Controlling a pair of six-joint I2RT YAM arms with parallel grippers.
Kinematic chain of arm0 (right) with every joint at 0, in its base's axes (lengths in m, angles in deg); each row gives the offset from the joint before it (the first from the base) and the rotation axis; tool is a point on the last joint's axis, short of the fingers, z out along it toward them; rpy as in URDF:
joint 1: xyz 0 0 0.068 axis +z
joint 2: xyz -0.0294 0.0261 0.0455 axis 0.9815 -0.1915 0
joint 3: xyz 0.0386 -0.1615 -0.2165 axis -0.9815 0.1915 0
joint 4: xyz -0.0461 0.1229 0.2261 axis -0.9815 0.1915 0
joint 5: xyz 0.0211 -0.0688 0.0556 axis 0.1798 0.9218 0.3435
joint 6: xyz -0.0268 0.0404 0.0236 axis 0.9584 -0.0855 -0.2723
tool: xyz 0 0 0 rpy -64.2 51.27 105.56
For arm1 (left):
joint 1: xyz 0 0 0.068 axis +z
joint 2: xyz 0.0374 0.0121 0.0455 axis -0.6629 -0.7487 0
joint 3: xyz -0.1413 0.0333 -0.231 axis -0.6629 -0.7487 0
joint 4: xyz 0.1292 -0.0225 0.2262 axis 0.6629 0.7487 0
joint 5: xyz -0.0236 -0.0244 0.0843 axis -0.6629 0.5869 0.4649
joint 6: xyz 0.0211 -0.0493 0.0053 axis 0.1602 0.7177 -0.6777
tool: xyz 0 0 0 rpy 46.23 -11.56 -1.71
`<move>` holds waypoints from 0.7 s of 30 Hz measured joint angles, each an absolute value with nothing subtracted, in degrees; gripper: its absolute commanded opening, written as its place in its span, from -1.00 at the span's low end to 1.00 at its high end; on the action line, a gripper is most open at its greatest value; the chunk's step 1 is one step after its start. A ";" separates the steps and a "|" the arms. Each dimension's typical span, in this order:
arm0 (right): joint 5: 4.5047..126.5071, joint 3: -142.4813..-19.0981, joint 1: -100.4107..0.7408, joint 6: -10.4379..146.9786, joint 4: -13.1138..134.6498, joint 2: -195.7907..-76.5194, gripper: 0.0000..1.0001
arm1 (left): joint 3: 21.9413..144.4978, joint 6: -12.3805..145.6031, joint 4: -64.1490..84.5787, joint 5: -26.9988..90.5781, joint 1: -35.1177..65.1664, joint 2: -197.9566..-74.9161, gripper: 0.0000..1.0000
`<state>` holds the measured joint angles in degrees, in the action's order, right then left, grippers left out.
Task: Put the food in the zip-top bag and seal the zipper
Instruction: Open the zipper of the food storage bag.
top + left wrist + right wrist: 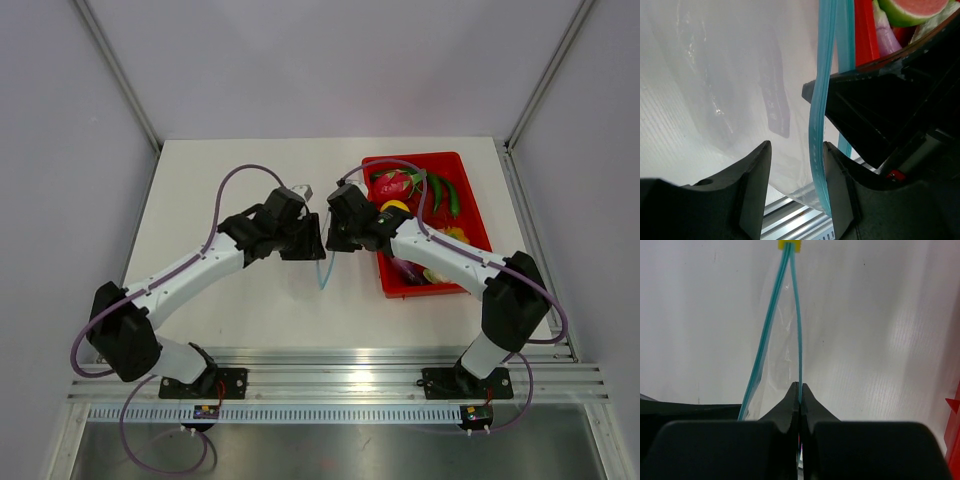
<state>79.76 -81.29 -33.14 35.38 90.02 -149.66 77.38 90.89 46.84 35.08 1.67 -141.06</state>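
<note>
Right claw (pixel 800 390) clamps zip-top bag (pixel 777 357) zipper (pixel 797 315) | red tray (pixel 445 157) holds food (pixel 397 184)

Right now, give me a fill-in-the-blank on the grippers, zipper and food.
The right gripper is ____ on one lip of the zipper. The left gripper has its jaws ____, the zipper between them. The watermelon wedge lies in the ____ tray.
Missing: shut; open; red.

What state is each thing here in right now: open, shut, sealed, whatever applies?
Bag: mouth open.
Zipper: unsealed, its two strips apart.
Left jaws: open, one strip between them.
Right jaws: shut on the other strip.
Food: in the red tray, not bagged.
</note>
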 measured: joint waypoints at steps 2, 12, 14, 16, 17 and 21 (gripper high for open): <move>79.80 -81.32 -33.12 35.38 90.02 -149.66 -1.00 | 78.07 90.80 47.65 36.37 0.86 -142.06 -0.03; 81.49 -81.29 -33.10 35.64 90.32 -149.66 -1.00 | 80.57 89.34 53.46 44.48 0.64 -143.18 -1.00; 83.39 -81.18 -33.10 35.82 91.11 -149.64 -1.00 | 81.44 87.76 53.68 44.50 1.32 -143.14 -1.00; 85.00 -80.86 -33.10 35.95 91.94 -149.64 -1.00 | 81.57 86.23 53.68 44.32 2.59 -142.81 -1.00; 85.70 -80.68 -33.10 36.06 92.36 -149.64 -1.00 | 81.57 85.29 53.92 44.21 3.63 -142.48 -1.00; 85.97 -80.44 -33.12 36.08 92.90 -149.64 -1.00 | 81.57 83.19 54.43 43.78 6.17 -140.73 -1.00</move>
<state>85.97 -80.44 -33.12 36.08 92.90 -149.64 81.57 83.19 54.43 43.78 6.17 -140.73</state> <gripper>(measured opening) 0.012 0.009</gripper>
